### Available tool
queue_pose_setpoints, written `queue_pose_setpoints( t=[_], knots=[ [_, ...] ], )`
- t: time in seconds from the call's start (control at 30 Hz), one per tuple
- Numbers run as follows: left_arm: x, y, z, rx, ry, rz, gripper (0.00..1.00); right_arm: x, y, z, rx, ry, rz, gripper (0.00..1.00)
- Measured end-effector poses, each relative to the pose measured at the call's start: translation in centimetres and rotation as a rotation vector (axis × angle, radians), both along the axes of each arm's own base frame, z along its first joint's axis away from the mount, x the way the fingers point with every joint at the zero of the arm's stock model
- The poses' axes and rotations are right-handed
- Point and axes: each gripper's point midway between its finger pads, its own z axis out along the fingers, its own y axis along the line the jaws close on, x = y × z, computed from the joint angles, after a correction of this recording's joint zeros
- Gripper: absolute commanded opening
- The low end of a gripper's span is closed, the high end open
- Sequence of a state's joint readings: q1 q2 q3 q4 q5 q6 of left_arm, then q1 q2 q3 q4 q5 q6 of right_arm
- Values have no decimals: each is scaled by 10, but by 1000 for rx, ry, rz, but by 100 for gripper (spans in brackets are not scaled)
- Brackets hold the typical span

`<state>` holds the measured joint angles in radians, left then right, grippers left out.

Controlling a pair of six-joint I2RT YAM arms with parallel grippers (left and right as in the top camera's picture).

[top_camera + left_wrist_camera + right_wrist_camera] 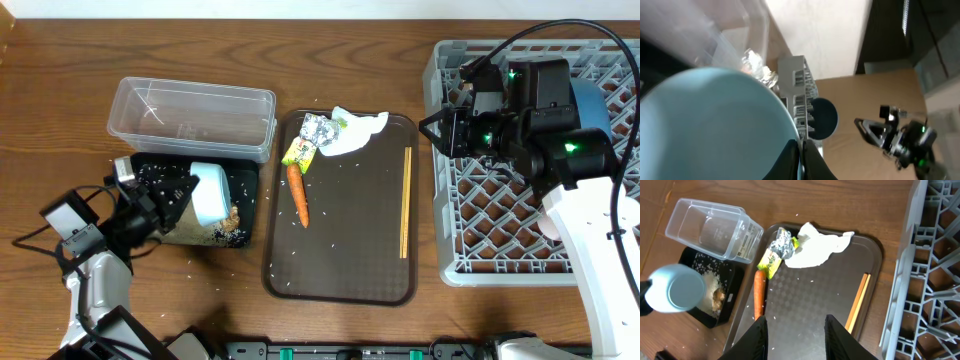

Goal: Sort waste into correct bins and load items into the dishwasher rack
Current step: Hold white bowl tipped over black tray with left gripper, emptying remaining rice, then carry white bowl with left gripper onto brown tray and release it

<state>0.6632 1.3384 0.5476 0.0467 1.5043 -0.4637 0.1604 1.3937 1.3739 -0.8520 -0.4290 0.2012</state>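
The left gripper [801, 149] is closest to the front, on the left side of the table. It is shut tight on the rim of the small light blue cup [208, 192]. The cup is tipped on its side, up over the black tray [140, 168].

White rice grains [707, 266] and the brown food lump [719, 296] lie in that black tray.

Just to the right is the big brown tray [350, 255]. A few more rice grains are dotted on it. The orange carrot [298, 196] lies near its left edge. The wooden chopsticks [405, 200] lie side by side near its right edge, well apart from the carrot.

A bit farther back on the brown tray is the yellow-green wrapper [298, 152], just above the top of the carrot. The silver foil [320, 128] touches it. The crumpled white paper [358, 130] lies next to the foil, at the back edge of the tray.

The clear tub [190, 118] sits behind the black tray, right up against it.

The grey rack [500, 220] fills the right side of the table. The dark blue plate [824, 119] stands up in it.

The right gripper [796, 336] hangs over the left edge of the rack. Its fingers are apart and nothing is between them.
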Motion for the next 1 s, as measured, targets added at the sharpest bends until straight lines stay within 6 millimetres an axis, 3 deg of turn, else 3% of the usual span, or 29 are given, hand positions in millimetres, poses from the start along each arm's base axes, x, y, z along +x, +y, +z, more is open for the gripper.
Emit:
queue_pose_setpoints(
  t=[0.2,0.4,0.6,0.83,1.0],
  knots=[
    [1,-34,12,20,-70,-135,5,1,3,2,3,-11,7,26],
    [7,-76,38,91,-234,-300,6,-10,35,3,-5,-25,94,26],
    [-8,-144,57,113,-353,-510,6,-8,40,-4,-32,-19,100,26],
    [-19,-216,44,144,-318,-580,6,3,21,-9,-54,-4,10,25],
    [-21,-250,0,284,-158,-520,6,11,-2,-11,-57,15,-83,26]
  ],
)
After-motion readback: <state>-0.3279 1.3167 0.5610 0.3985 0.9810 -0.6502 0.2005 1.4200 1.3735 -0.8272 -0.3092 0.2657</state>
